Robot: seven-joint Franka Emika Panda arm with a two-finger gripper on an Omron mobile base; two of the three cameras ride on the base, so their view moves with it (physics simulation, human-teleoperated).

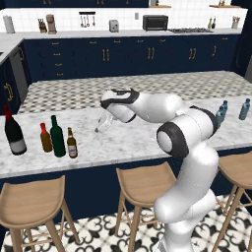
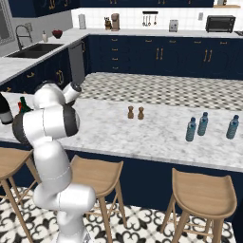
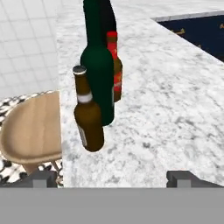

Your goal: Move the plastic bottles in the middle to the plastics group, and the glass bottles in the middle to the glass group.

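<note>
Now the arm bends low over the marble counter (image 1: 147,142), its hand reaching toward the left end. The tool (image 1: 102,125) hovers just above the counter surface, and in the left base view something pale and translucent sits at its tip, too faint to tell whether it is a bottle or part of the hand. In the hand view the two finger tips (image 3: 41,179) stand wide apart with nothing between them, so the tool reads as spread and not clamped on anything.

At the left end of the counter, the dark green bottle (image 1: 57,137) and the brown beer bottle (image 1: 72,143) stand upright just beside the small amber bottle with the red cap (image 1: 46,138), and the big dark wine bottle (image 1: 14,132) with its white label stands a little further left. From the hand camera the beer bottle is nearest, the green bottle close behind it and the amber bottle behind that.

Well apart at the right end, three translucent blue water bottles stand upright: two close together (image 2: 191,129) (image 2: 203,124) and a third (image 2: 232,126) a bit further right. Two small brown shakers (image 2: 130,113) stand near mid-counter. Wooden stools (image 1: 140,184) line the near edge.
</note>
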